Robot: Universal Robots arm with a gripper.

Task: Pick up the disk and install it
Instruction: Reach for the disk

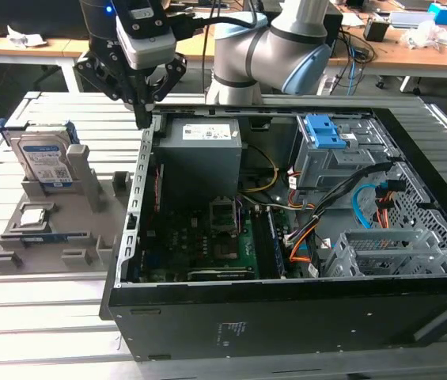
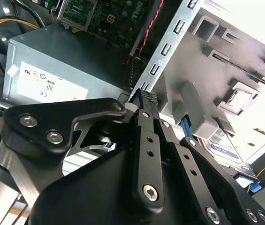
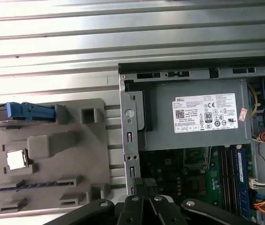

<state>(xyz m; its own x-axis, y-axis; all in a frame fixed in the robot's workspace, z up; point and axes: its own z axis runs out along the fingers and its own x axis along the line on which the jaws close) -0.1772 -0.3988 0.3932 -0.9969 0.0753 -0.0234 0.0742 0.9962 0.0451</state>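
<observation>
On top of the long silver slatted metal table, the big black open computer case is sitting with its insides showing. Beside it, on the exterior view's left, the flat grey plastic holder tray is lying right next to the case wall. The black robot gripper is hanging over that wall's top edge, near the grey metal power box. Its two fingers are pressing together with nothing between them.

The disk, a flat silvery metal hard drive with a white-and-blue label and blue side rails, is standing on its edge in the tray's far corner, untouched. It is sitting well apart from the gripper, toward the exterior view's left. In the first wrist view the disk is showing as a thin strip, its long side pointing toward the case wall.
</observation>
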